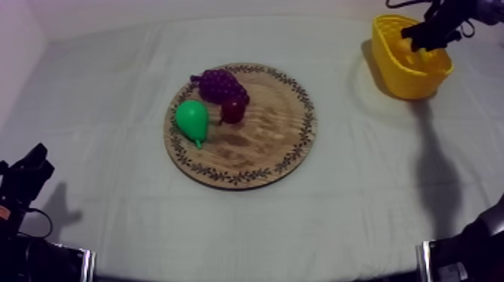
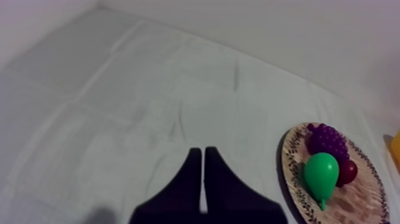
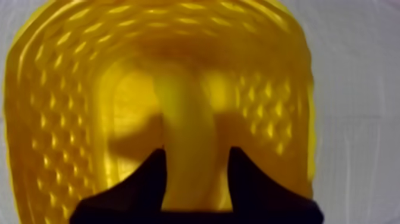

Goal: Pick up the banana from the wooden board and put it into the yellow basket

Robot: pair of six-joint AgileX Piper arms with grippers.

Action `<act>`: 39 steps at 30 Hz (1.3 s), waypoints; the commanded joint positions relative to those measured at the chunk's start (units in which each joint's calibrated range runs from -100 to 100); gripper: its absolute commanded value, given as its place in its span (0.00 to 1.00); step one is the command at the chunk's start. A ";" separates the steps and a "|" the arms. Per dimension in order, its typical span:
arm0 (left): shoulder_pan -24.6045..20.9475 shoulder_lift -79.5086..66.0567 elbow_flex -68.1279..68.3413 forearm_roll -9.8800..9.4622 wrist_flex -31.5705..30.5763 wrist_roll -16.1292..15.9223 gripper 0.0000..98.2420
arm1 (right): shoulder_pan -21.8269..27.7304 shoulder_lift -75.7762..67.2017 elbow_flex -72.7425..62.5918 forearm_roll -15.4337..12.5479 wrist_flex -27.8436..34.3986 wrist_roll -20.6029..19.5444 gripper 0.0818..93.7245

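Observation:
The yellow banana (image 3: 187,131) lies lengthwise below my right gripper's (image 3: 196,152) two black fingers, which are part open and not gripping it, inside the mouth of the yellow basket (image 3: 59,119). In the top view the right gripper (image 1: 424,37) sits over the basket (image 1: 397,71) at the table's far right. The round wooden board (image 1: 285,142) lies mid-table. My left gripper (image 2: 203,152) is shut on nothing, its fingers together as a narrow wedge above bare cloth, to the left of the board (image 2: 357,202).
On the board's left part lie a purple bunch of grapes (image 1: 220,84), a green pear (image 1: 193,118) and a small red fruit (image 1: 232,111). My left arm (image 1: 26,176) rests low at the table's left edge.

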 commanded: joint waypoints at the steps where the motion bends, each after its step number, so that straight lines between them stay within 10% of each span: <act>1: -0.03 -0.03 0.03 -0.01 0.02 0.01 0.00 | -0.16 -0.43 0.74 0.23 -0.51 0.01 0.37; 13: -0.03 -0.03 0.03 -0.01 0.02 0.01 0.00 | 0.46 -11.54 11.69 -1.94 -5.98 -1.21 0.03; 27: -0.03 -0.03 0.03 -0.01 0.02 0.01 0.00 | 1.79 -40.68 40.69 -5.23 -14.16 0.37 0.01; 39: -0.03 -0.03 0.03 -0.01 0.02 0.01 0.00 | -0.92 -68.54 71.61 -2.54 -22.29 -5.06 0.00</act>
